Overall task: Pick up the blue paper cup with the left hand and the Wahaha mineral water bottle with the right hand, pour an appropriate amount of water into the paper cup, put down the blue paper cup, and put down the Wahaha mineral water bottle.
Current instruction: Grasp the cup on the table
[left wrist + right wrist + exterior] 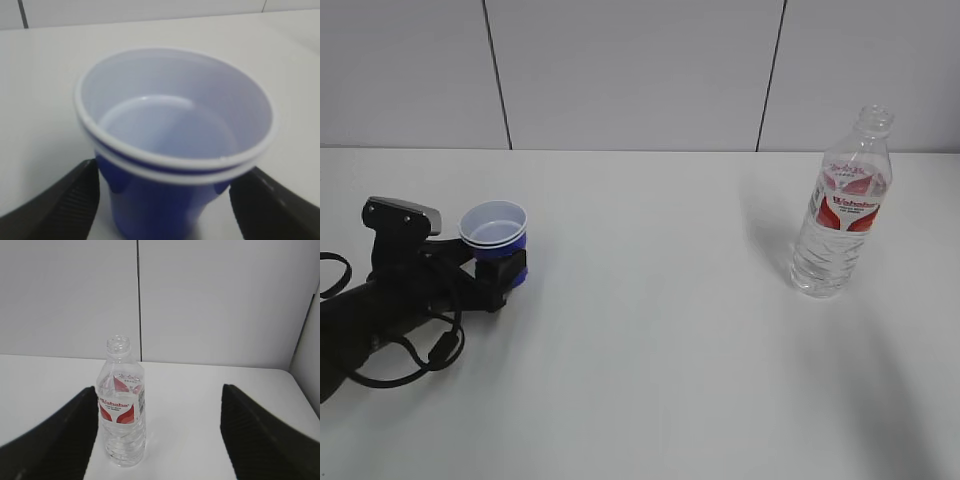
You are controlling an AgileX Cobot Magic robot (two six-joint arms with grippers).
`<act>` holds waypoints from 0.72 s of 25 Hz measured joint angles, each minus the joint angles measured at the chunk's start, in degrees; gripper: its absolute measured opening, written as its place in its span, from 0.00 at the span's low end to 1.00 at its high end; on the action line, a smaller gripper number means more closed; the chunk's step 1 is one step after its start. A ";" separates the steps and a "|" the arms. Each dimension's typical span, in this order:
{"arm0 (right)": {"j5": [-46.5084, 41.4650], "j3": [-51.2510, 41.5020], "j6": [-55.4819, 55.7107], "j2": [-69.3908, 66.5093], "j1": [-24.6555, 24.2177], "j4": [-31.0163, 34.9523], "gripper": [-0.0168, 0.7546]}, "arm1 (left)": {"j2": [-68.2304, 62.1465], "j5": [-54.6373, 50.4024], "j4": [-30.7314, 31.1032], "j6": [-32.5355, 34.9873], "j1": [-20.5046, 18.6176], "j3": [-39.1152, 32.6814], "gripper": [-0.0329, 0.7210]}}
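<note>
The blue paper cup (493,232) stands on the white table (650,330) at the left, white inside and empty. My left gripper (496,264) is open, with one finger on each side of the cup's blue wall. In the left wrist view the cup (170,150) fills the frame between the black fingers (65,200) of the gripper (164,200). The Wahaha mineral water bottle (842,215) stands upright and uncapped at the right, with clear water (823,262) in it. My right gripper (159,390) is open and empty. The bottle (122,405) stands ahead of it, near its left finger.
A grey panelled wall (640,70) runs behind the table. A black cable (420,355) loops beside my left arm. In the right wrist view a side wall (307,365) closes off the table's right end.
</note>
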State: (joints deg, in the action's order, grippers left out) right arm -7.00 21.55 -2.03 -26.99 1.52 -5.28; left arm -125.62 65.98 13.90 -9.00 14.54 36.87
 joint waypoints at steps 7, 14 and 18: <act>0.00 0.00 0.00 0.00 0.00 0.00 0.76 | -2.08 0.00 0.23 -1.37 0.00 0.40 0.87; 0.00 0.00 0.00 0.00 0.00 0.00 0.76 | -2.08 0.00 0.23 -1.51 0.65 0.64 0.87; 0.00 0.00 0.00 0.00 0.00 0.00 0.76 | -2.08 0.00 -0.12 -1.51 0.65 2.38 0.87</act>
State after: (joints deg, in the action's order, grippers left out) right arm -7.00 21.55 -2.03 -26.99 1.52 -5.28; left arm -127.70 65.98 13.78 -10.51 15.19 39.26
